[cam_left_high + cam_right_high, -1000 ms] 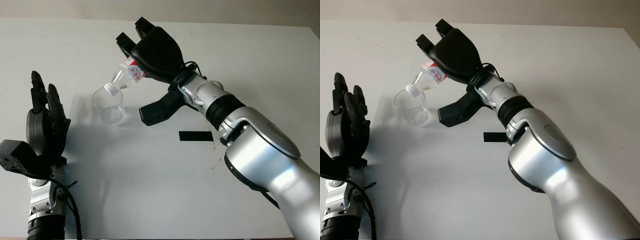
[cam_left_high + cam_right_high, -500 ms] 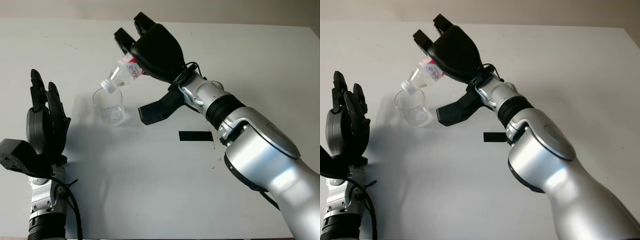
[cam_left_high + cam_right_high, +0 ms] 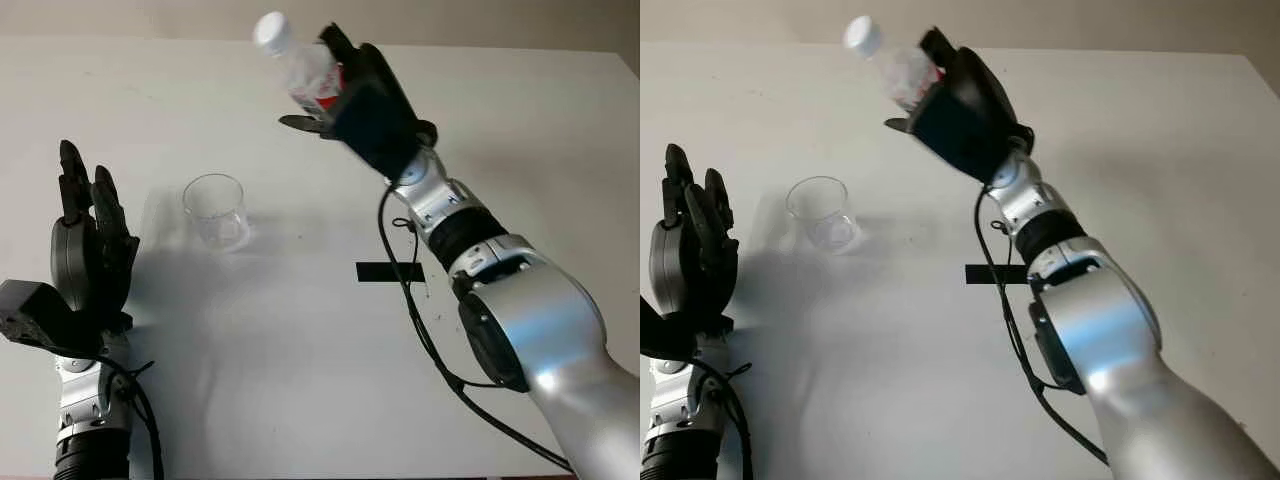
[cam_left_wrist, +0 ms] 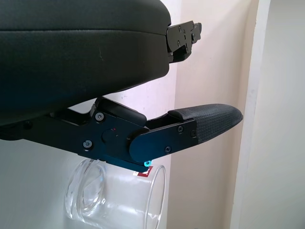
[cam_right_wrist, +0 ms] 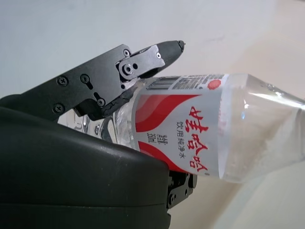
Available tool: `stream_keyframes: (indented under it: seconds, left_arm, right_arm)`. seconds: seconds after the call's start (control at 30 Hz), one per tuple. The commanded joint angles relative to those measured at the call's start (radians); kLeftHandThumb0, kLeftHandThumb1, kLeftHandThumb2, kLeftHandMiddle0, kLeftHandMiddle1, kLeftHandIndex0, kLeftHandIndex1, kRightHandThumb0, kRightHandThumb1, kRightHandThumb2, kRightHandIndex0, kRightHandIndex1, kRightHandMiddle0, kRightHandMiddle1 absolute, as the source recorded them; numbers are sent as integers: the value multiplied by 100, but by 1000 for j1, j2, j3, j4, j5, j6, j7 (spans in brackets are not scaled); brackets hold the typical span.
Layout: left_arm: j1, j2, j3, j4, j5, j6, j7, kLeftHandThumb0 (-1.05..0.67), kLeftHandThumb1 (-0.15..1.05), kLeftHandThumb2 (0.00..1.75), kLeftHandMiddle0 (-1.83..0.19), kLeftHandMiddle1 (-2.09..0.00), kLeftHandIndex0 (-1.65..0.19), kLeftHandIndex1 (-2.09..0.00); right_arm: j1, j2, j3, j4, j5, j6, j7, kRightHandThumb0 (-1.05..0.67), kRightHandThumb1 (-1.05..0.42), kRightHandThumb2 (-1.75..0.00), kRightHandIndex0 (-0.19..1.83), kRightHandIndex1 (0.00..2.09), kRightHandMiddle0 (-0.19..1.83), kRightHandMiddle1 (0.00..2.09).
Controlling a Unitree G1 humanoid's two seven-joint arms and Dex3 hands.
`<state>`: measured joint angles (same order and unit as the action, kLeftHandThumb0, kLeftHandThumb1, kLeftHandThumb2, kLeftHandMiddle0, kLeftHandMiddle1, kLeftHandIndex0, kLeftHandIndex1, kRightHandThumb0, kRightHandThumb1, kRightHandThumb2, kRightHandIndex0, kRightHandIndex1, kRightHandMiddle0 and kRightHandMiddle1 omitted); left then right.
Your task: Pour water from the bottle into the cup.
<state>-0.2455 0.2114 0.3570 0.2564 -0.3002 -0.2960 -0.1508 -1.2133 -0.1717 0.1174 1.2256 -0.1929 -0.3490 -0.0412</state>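
Now the right hand (image 3: 365,100) grips the bottle (image 3: 300,65) nearly upright above the table (image 3: 300,350), beyond the cup (image 3: 215,210); the left hand (image 3: 85,265) waits open.

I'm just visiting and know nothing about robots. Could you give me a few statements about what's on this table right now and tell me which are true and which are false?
1. The right hand grips the bottle. True.
2. The bottle's mouth is tipped down over the cup. False: the bottle is held up, cap end highest, off to the side of the cup.
3. The cup stands upright on the table. True.
4. The left hand holds the cup. False: it is open, beside the cup, holding nothing.
5. A black strip lies on the table. True.
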Motion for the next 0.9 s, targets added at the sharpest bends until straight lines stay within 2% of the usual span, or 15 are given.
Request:
stream_keyframes:
  seconds: [0.0, 0.13, 0.33, 0.47, 0.6, 0.67, 0.87]
  left_arm:
    - [38, -13, -1, 13, -4, 5, -4, -77, 105, 68, 12, -6, 19, 0]
    - [38, -10, -2, 6, -4, 19, -7, -77, 105, 68, 14, -5, 19, 0]
    - [48, -9, -3, -39, -16, 66, -9, -81, 105, 67, 16, -5, 19, 0]
    - [53, -12, 1, -54, -23, 78, -10, -82, 105, 67, 18, -5, 19, 0]
    - [60, -12, 4, -63, -32, 83, -15, -79, 105, 69, 18, -5, 19, 0]
    - [63, -11, 5, -70, -34, 89, -14, -79, 105, 69, 18, -5, 19, 0]
    - [70, -6, 8, -78, -36, 85, -22, -78, 105, 72, 19, -4, 19, 0]
  right_arm:
    - [50, -19, -60, -62, 71, -4, 90, -17, -105, -25, 121, 209, 117, 209]
    - [165, -30, -157, -220, 239, 123, 315, -14, -105, -34, 130, 209, 120, 209]
    - [387, -65, -192, -611, 348, 360, 446, -16, -105, -34, 134, 209, 121, 209]
    - [527, -93, -196, -806, 380, 410, 499, -18, -105, -33, 136, 209, 121, 209]
    - [632, -117, -194, -923, 382, 420, 529, -23, -105, -32, 133, 209, 116, 209]
    - [676, -125, -192, -974, 375, 432, 525, -28, -105, -30, 119, 209, 92, 209]
    - [758, -126, -178, -1032, 332, 411, 492, -31, -105, -30, 100, 209, 55, 209]
